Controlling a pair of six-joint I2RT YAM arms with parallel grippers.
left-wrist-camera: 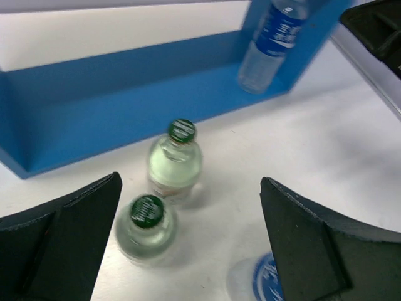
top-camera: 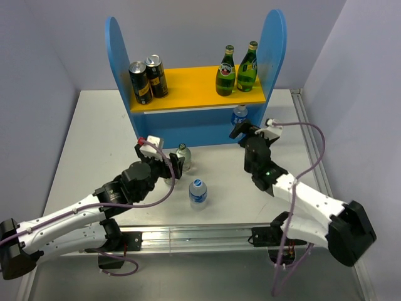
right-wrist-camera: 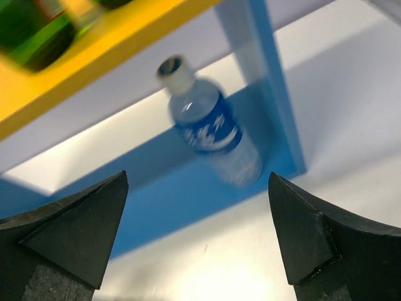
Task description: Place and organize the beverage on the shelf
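Observation:
The blue shelf (top-camera: 188, 122) has an orange-yellow upper board (top-camera: 194, 88). Two dark green glass bottles (top-camera: 236, 69) stand at its right end. One water bottle with a blue label (top-camera: 239, 115) stands on the lower level at the right and also shows in the right wrist view (right-wrist-camera: 210, 128). My right gripper (top-camera: 247, 133) (right-wrist-camera: 197, 177) is open and empty just in front of it. My left gripper (top-camera: 169, 166) (left-wrist-camera: 189, 182) is open over two squat clear bottles with green caps (left-wrist-camera: 174, 160) (left-wrist-camera: 145, 226) on the table. The second water bottle (top-camera: 198, 193) stands on the table near them.
Two dark cans (top-camera: 148, 79) stand at the left end of the upper board. The shelf's tall blue side panels (top-camera: 273, 44) rise at both ends. The table's right edge rail (top-camera: 313, 144) runs beside my right arm.

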